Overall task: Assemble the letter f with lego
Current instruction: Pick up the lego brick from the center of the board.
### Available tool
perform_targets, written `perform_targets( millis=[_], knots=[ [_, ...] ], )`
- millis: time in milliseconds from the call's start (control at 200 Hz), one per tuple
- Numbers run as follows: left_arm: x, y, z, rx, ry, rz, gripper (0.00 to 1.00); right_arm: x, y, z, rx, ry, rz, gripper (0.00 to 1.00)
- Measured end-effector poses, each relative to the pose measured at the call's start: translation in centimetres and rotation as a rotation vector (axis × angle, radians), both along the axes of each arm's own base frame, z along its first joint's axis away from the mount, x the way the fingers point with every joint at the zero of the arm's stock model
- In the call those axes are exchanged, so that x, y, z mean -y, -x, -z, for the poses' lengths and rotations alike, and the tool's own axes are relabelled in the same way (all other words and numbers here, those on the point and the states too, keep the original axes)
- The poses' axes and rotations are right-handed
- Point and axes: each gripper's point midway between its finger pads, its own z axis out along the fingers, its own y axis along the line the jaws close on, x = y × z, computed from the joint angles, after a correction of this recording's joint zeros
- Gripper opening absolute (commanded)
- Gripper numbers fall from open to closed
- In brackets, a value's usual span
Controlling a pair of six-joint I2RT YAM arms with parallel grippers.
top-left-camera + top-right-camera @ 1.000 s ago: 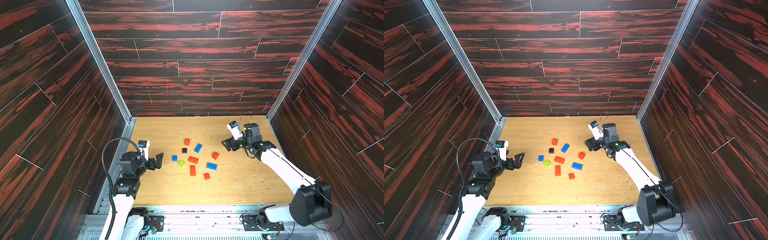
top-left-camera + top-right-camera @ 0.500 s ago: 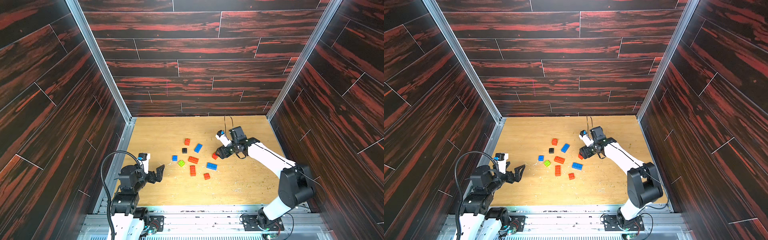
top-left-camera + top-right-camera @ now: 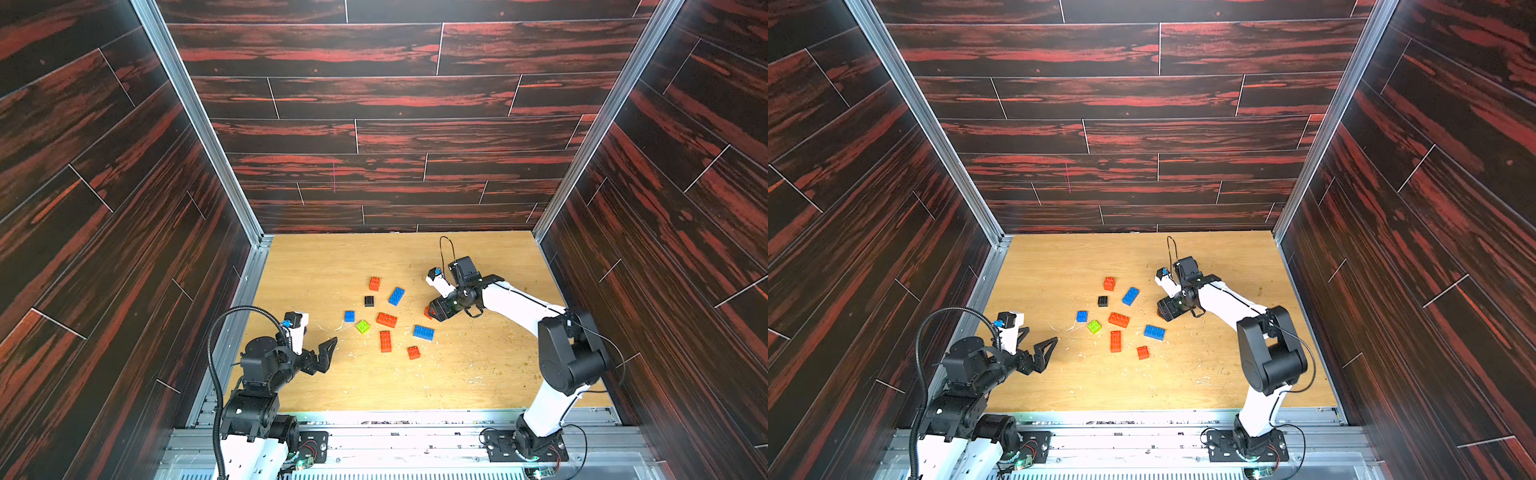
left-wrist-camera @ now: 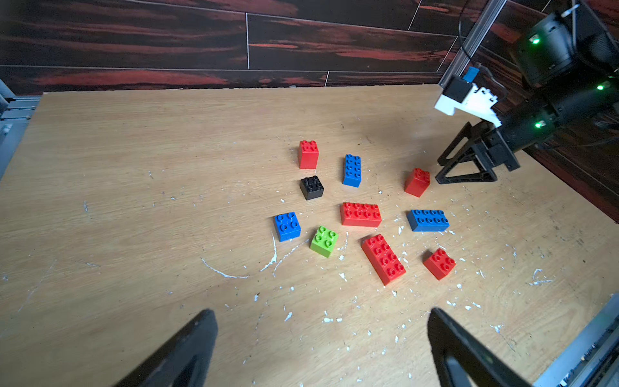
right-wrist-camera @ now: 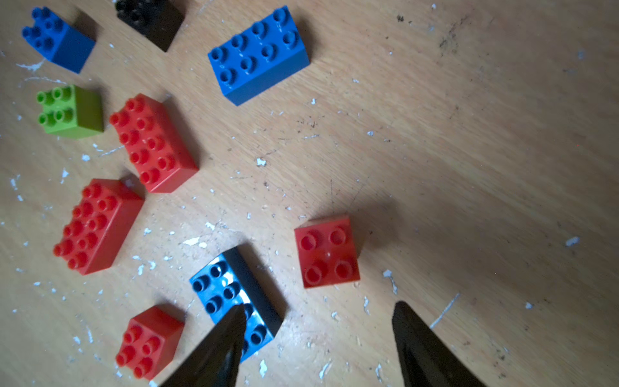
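Dark, nearly black wall panels (image 3: 374, 95) are streaked with red like stained wood grain. The table (image 3: 478, 374) is pale honey plywood, faintly grained and flecked with white scuffs. Five red lego bricks (image 4: 360, 214), three blue bricks (image 4: 351, 170), a lime green brick (image 4: 324, 241) and a black brick (image 4: 312, 187) dot it. The left arm (image 3: 942, 453) and the right arm (image 3: 515, 303) are white with black joints. Small green lights (image 4: 535, 41) glow on the right one.

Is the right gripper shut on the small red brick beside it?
Open. The right gripper shows its fingers apart in the wrist view, with the small red brick beyond their tips, not clamped.
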Motion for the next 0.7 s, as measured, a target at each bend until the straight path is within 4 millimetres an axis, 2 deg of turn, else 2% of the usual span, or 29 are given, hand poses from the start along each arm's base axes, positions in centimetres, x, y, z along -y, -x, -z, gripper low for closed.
perform_targets(
  millis=[286, 701],
  knots=[
    [0.1, 0.0, 0.2, -0.005, -0.006, 0.001, 1.0, -0.6, -1.6, 0.6, 0.007, -0.002, 0.013, 0.67],
    [-0.1, -0.3, 0.5, -0.02, -0.013, -0.01, 1.0, -1.5, -1.3, 1.6, -0.01, 0.01, 0.0, 0.61]
  ],
)
